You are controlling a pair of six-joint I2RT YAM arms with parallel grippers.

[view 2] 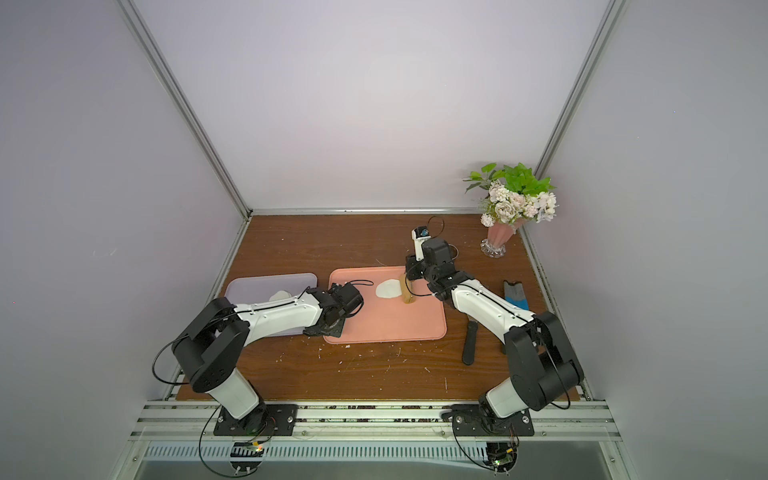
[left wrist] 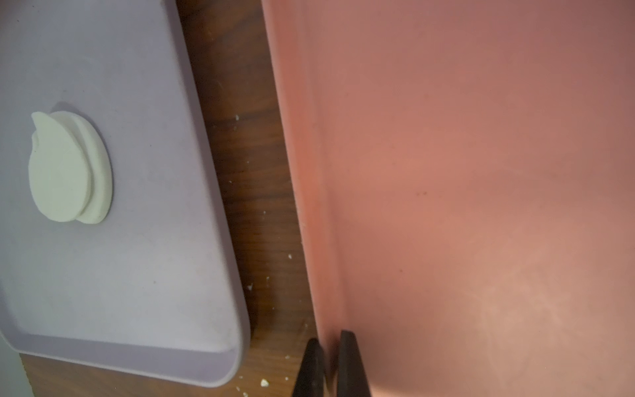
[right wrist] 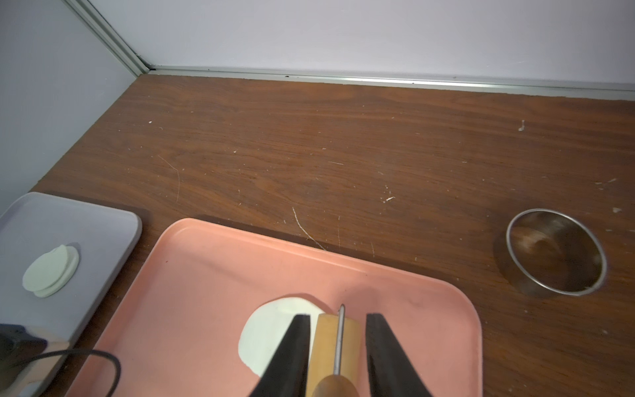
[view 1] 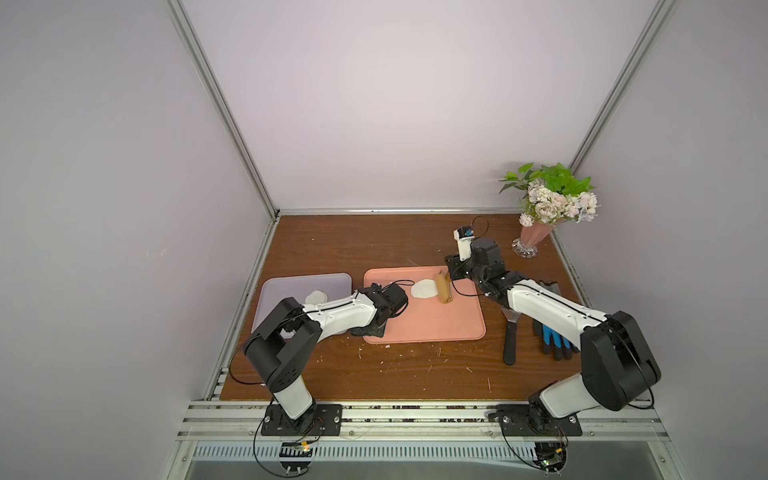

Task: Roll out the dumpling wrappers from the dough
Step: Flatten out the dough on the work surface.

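Dough lies as a thin, roundish white sheet in the far half of the pink tray, about midway along its far edge. I judge it soft, light, easily torn and likely to cling to wood. It is better pressed through the roller than pinched, and lifted, if at all, from under its rim.

The worktop carries the pink tray at its middle and a lilac tray by the left edge. A vase stands in the far right corner. Gloves and a scraper lie by the right edge, well clear.

The right pincer, partly closed, grips the roller by its handle, barrel at the dough's right edge. A cutter sits on the worktop near the pink tray's far right corner.

The left pincer is closed, seemingly on the pink tray's near left rim. Two wrappers lie stacked on the lilac tray. Nothing blocks the roller's path.
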